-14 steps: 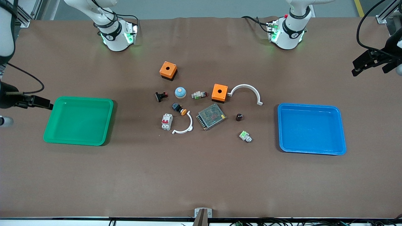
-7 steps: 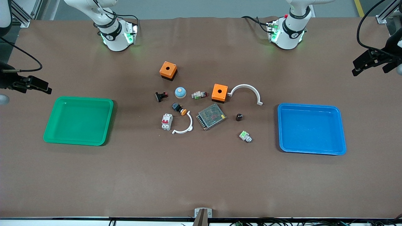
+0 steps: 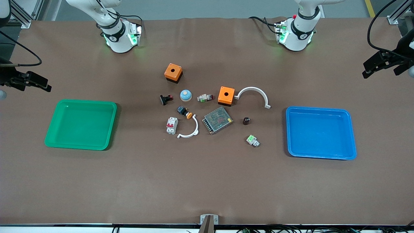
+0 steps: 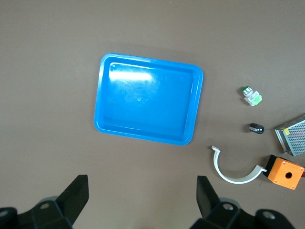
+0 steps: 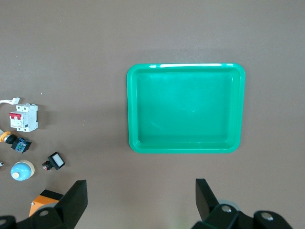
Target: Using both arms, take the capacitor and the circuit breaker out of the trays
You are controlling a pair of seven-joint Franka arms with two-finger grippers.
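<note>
Front view shows the capacitor [image 3: 246, 121] as a tiny black stubby cylinder with a paler end face, lying on the brown table [image 3: 207, 181] between the metal mesh-covered box [image 3: 217, 120] and the blue tray [image 3: 321, 132], closer to the box. The breaker [image 3: 172, 125] is a small light-grey block with red levers on top — it sits toward the right arm's end of the cluster, touching or just beside a white curved clip [image 3: 190, 128], well apart from the green tray [image 3: 81, 124].

The left gripper [image 3: 378, 66] hangs high at the left arm's end of the table, over bare table near the blue tray; in the left wrist view its fingers [image 4: 74, 195] stand wide apart with nothing between them, and the capacitor [image 4: 256, 128] and blue tray [image 4: 147, 105] lie below.

The right gripper [image 3: 34, 82] hangs over bare table at the right arm's end, near the green tray — its fingers [image 5: 74, 200] are likewise spread and empty in the right wrist view, which shows the green tray [image 5: 186, 108] and the breaker [image 5: 23, 118] on the table.
</note>
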